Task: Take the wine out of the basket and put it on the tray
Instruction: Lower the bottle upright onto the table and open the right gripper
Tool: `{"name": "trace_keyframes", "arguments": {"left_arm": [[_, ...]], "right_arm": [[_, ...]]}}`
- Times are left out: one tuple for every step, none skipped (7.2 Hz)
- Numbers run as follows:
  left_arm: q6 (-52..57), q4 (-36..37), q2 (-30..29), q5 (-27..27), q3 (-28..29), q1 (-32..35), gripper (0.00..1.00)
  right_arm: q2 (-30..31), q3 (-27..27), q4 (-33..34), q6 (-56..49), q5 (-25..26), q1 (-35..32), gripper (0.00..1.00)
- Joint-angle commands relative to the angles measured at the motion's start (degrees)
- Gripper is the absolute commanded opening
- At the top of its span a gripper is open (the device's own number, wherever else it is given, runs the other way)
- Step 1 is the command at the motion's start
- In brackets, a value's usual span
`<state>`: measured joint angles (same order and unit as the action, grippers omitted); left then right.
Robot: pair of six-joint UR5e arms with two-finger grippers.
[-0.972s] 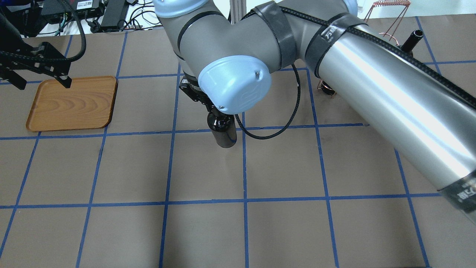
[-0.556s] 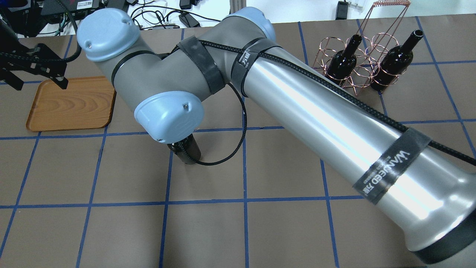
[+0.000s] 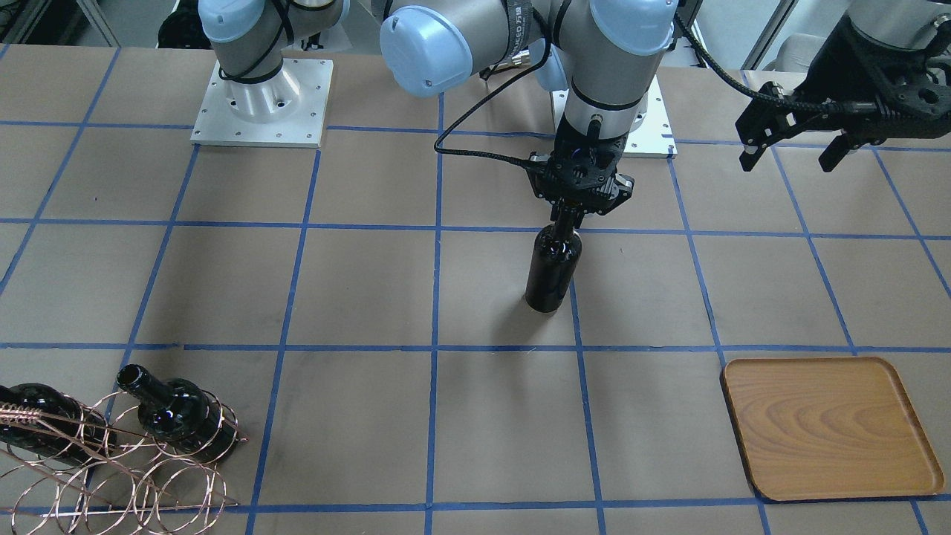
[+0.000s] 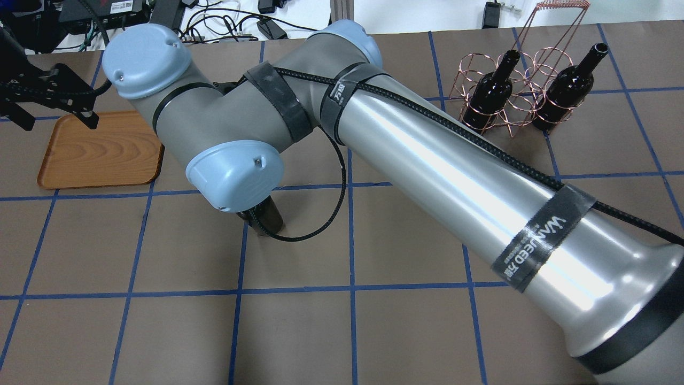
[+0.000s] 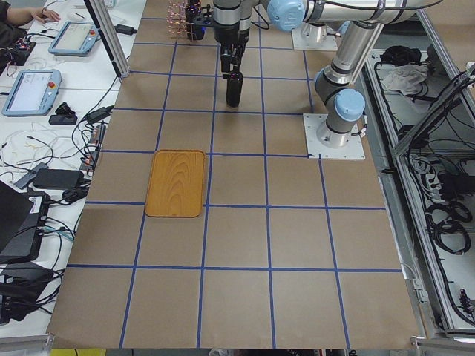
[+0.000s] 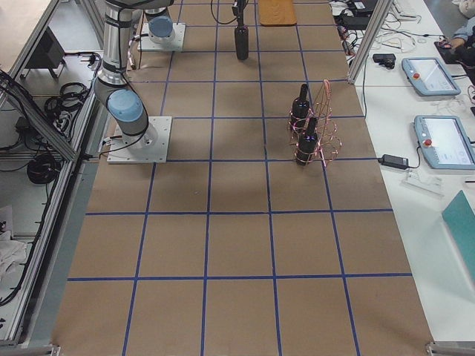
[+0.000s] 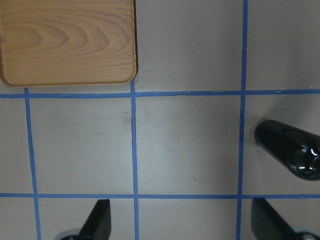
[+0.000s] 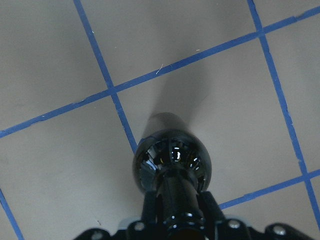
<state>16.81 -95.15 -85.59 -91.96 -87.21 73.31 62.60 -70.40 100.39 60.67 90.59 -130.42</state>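
My right gripper (image 3: 569, 217) is shut on the neck of a near-black wine bottle (image 3: 552, 269) and holds it upright over the table's middle; I cannot tell if its base touches. The right wrist view shows the fingers (image 8: 150, 206) on the neck above the bottle's shoulder (image 8: 172, 159). In the overhead view only the bottle's base (image 4: 270, 216) shows under the wrist. The wooden tray (image 4: 101, 152) (image 3: 828, 427) lies bare at the left. My left gripper (image 4: 59, 118) (image 3: 791, 152) is open and empty above the tray's far edge. The copper wire basket (image 4: 521, 101) holds two more bottles (image 4: 489, 96) (image 4: 566, 88).
The left wrist view shows the tray's corner (image 7: 67, 42) at top left and the held bottle (image 7: 290, 152) at right. My right forearm (image 4: 454, 176) stretches across the table's middle. Brown table with blue tape grid (image 3: 435, 349). Cables and devices lie beyond the far edge.
My right arm has carried the bottle leftward from the table's centre toward the tray's side, uncovering the basket. Since 0.6 s ago it has shifted only slightly. The left gripper has stayed put.
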Motion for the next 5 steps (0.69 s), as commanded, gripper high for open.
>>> {"name": "trace_keyframes", "arguments": {"left_arm": [[0.1, -0.1, 0.0, 0.0, 0.0, 0.0, 1.00], [0.1, -0.2, 0.0, 0.0, -0.1, 0.0, 1.00], [0.1, -0.1, 0.2, 0.0, 0.0, 0.2, 1.00], [0.1, -0.1, 0.3, 0.3, 0.0, 0.2, 1.00], [0.0, 0.1, 0.5, 2.8, 0.1, 0.2, 1.00]], "right_arm": [[0.1, -0.2, 0.4, -0.1, 0.1, 0.0, 0.93], [0.2, -0.5, 0.6, -0.4, 0.2, 0.0, 1.00], [0.6, -0.5, 0.5, -0.5, 0.3, 0.1, 1.00], [2.2, -0.6, 0.3, -0.9, 0.4, 0.3, 1.00], [5.5, -1.0, -1.0, -2.5, 0.4, 1.7, 1.00]]}}
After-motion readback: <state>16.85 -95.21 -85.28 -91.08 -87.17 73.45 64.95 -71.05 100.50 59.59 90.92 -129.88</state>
